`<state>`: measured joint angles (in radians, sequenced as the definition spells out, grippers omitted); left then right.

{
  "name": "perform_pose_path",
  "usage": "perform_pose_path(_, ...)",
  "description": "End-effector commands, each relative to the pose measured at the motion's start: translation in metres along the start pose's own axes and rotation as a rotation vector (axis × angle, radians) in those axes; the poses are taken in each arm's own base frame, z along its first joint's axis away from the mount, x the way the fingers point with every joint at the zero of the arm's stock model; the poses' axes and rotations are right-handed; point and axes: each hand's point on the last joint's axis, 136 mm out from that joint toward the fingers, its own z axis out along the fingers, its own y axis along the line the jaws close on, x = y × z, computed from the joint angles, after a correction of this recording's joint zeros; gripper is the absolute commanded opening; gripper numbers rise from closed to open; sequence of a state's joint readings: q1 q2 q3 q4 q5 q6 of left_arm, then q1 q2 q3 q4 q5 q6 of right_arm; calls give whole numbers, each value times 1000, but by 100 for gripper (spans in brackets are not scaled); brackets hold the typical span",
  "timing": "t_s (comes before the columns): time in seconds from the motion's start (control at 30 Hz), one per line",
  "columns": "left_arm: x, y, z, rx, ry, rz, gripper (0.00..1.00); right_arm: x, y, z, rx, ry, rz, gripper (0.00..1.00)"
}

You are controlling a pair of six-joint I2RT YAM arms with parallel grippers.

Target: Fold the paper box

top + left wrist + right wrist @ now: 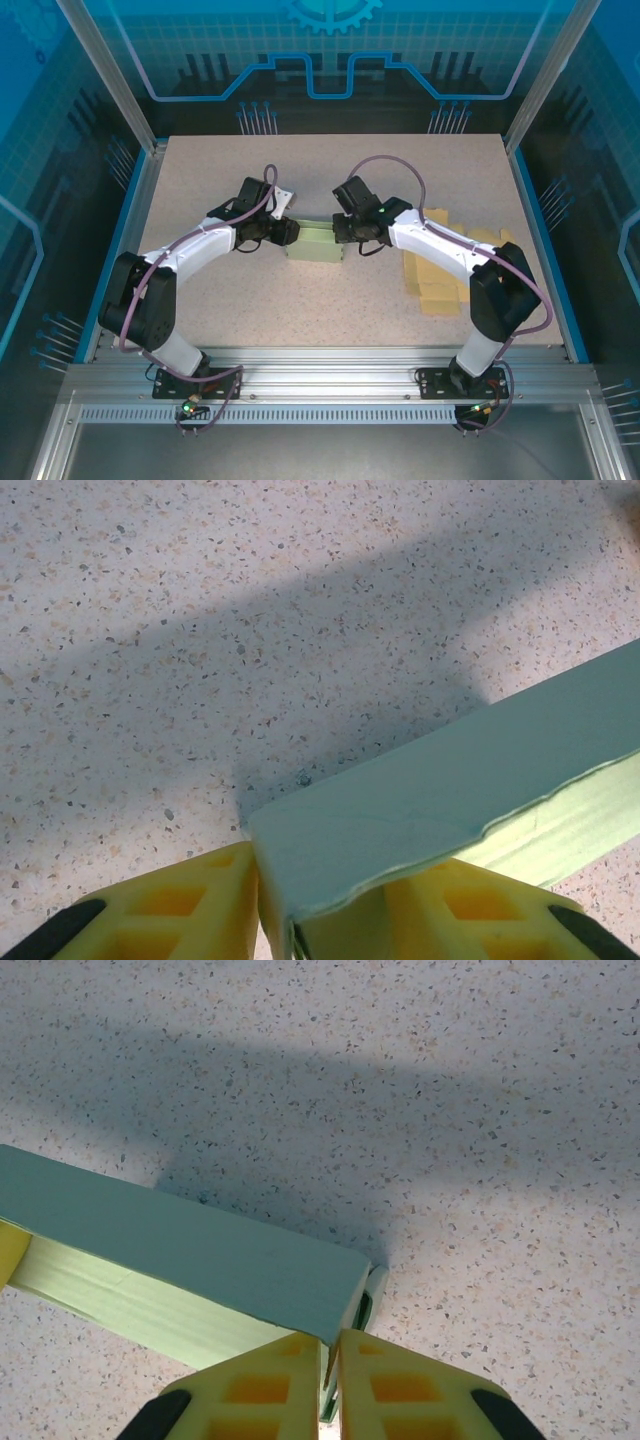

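– Looking across the table [330, 300], where's the paper box [314, 245]?
– Centre, between the arms. Left tool [285, 232], partly open, stands around its left end; right tool [345, 231], almost closed, pinches the right edge. Pulling apart could tear it.

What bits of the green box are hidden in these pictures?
- Top view: the left gripper and right gripper cover both ends of the box.
- Left wrist view: the box runs off the right edge, and its near end sits between the fingers.
- Right wrist view: the box is cut off at the left edge.
- Inside the box: partly hidden by its own walls.
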<state>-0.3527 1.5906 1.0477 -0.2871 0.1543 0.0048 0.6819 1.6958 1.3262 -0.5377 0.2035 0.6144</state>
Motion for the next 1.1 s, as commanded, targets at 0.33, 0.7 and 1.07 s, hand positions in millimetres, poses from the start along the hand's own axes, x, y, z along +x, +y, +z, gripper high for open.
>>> perform_pose_path(0.33, 0, -14, -15, 1, -13, 11, 44, 4, 13, 1, -11, -7, -31, 2)
perform_pose_path(0.7, 3, 3, -38, -124, -26, 17, 46, 5, 11, 2, -2, -5, -35, 2)
perform_pose_path(1.07, 7, 12, -39, -179, 0, 6, 44, 7, 12, 2, -3, 1, -44, 1)
